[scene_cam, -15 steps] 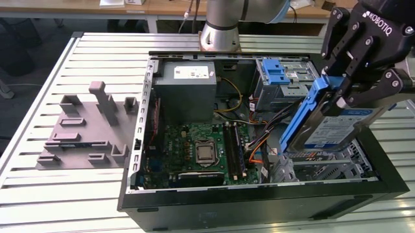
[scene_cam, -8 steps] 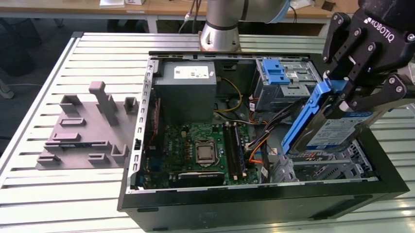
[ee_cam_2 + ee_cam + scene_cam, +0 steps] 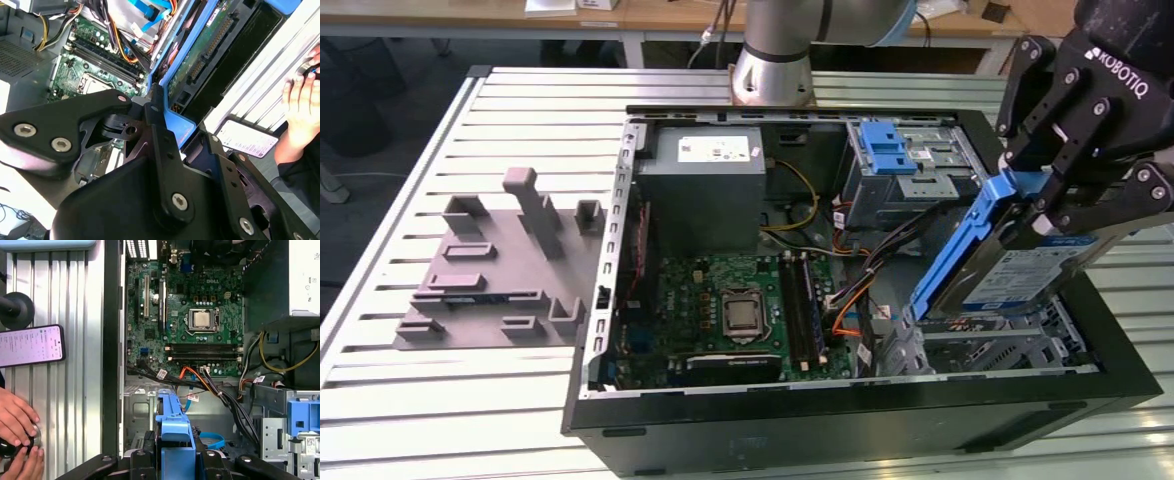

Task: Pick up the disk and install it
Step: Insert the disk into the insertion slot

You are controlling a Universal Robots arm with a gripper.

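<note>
Above computer case (image 3: 854, 425), disk (image 3: 1021, 275) in end effector (image 3: 1051, 200)

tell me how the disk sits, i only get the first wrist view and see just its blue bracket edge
Observer: In the exterior view the disk is steeply tilted in the gripper, its low end near the metal bay in the case's corner.
Operator: which side faces out
Observer: Its white-and-blue label side faces the exterior camera.
</note>
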